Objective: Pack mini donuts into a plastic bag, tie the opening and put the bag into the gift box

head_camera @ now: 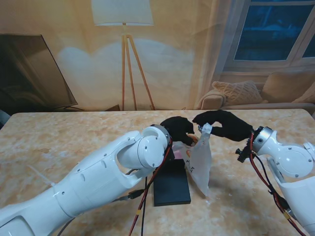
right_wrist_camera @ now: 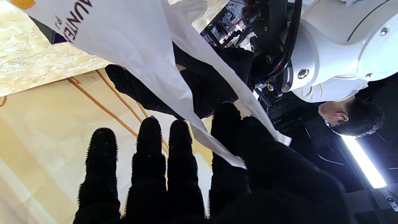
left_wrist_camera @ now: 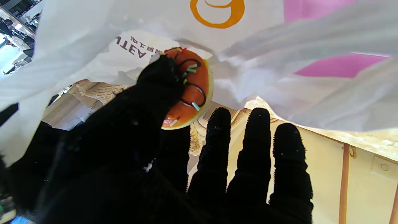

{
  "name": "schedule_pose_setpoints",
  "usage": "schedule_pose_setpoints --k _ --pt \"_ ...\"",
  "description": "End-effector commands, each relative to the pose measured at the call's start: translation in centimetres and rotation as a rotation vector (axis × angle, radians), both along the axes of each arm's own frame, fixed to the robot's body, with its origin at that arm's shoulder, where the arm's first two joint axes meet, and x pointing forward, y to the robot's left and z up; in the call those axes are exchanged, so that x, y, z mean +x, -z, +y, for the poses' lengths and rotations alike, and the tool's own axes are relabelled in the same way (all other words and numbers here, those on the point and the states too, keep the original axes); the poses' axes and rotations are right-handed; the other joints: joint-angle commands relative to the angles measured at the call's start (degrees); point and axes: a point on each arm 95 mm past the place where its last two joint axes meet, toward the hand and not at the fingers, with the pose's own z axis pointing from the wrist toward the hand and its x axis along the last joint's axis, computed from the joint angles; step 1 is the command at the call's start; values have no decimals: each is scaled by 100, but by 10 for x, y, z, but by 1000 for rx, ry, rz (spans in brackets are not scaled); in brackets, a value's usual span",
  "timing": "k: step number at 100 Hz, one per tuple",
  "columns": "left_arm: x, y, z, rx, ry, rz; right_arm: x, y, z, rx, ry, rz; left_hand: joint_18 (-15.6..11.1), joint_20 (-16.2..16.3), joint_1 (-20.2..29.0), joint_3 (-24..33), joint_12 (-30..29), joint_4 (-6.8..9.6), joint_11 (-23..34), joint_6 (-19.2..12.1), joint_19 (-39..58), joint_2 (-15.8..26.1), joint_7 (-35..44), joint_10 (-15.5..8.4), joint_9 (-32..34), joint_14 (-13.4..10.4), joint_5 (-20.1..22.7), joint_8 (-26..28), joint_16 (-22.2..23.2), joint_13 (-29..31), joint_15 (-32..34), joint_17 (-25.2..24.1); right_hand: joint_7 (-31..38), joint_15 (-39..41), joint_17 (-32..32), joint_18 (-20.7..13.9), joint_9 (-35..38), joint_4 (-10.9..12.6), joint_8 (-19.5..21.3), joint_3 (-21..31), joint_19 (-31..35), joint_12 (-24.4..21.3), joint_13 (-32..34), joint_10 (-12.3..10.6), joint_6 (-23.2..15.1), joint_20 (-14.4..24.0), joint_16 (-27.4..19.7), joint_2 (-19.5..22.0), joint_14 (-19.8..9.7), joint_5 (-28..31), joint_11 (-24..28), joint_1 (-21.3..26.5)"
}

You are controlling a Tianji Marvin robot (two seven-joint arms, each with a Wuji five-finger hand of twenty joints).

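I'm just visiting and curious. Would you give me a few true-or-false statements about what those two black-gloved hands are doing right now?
1. The right hand pinches the plastic bag by its top edge. True.
2. The left hand holds a blue donut. False: the donut has orange icing.
3. The bag lies flat on the table. False: it hangs from the hand.
4. A dark box sits on the table beside the bag. True.
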Motion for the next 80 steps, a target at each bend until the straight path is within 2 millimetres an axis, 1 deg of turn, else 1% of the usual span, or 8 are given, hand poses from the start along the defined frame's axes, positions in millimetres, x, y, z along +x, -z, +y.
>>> schedule_pose_setpoints --k 1,24,48,69,71,74,76,80 --pt "-1 -1 -3 -3 13 12 -1 4 3 -4 -12 15 -16 -103 179 -97 -83 147 -20 -214 -96 250 92 -75 -224 -20 106 -42 -114 -197 -135 -98 390 -108 -96 -9 2 514 267 1165 -107 -21 -70 -217 -1860 -4 -72 25 -47 392 -91 615" --pt "-7 2 1 -25 52 61 0 2 3 1 7 7 26 -256 161 -143 -277 157 -198 -249 -334 269 46 -106 -234 -33 131 -99 -369 -274 -425 -184 395 -95 -101 -40 18 518 285 1135 -145 -8 -55 -210 -1857 -27 -64 69 -60 363 -75 622" --pt "-8 13 -4 -2 79 88 1 -3 2 7 22 -12 64 -359 127 -155 -343 152 -225 -268 -507 329 9 -107 -227 -20 129 -101 -462 -317 -518 -263 420 -38 -75 -94 30 534 327 990 -141 25 -10 -216 -1907 -29 -44 169 -71 274 -8 667" --pt "-9 18 -6 16 87 116 5 -2 -1 32 40 17 105 -381 34 -266 -378 151 -259 -129 -544 534 -81 -54 -223 46 73 -87 -493 -356 -550 -280 443 -5 -43 -129 77 558 341 938 -147 42 18 -249 -1899 -35 -34 186 -88 275 37 700" --pt "-9 18 -6 18 89 118 5 -2 -1 33 40 20 105 -382 47 -379 -408 188 -295 -91 -546 578 -214 -42 -224 48 59 -27 -508 -365 -555 -283 443 -6 -37 -134 77 560 341 938 -145 42 15 -249 -1898 -34 -34 188 -92 276 38 702" --pt "-10 18 -6 22 92 123 5 -2 -1 34 41 22 114 -380 17 -435 -421 194 -320 -8 -546 612 -332 2 -260 68 -21 -30 -516 -382 -563 -290 444 -2 -26 -141 64 562 342 936 -142 40 24 -244 -1898 -33 -33 188 -91 276 33 702" --pt "-10 18 -6 25 94 128 5 -1 -1 35 41 24 117 -371 -12 -510 -446 214 -379 66 -550 655 -660 67 -302 82 -114 93 -529 -416 -575 -300 444 -2 -32 -149 83 563 342 933 -146 43 25 -242 -1897 -35 -33 189 -89 276 41 701" --pt "-10 19 -6 29 98 135 5 -1 -1 35 41 25 114 -373 -50 -536 -458 213 -418 133 -566 688 -830 147 -364 112 -241 72 -535 -462 -593 -330 443 0 -28 -152 73 564 342 932 -149 42 29 -234 -1898 -37 -32 186 -77 276 36 703"
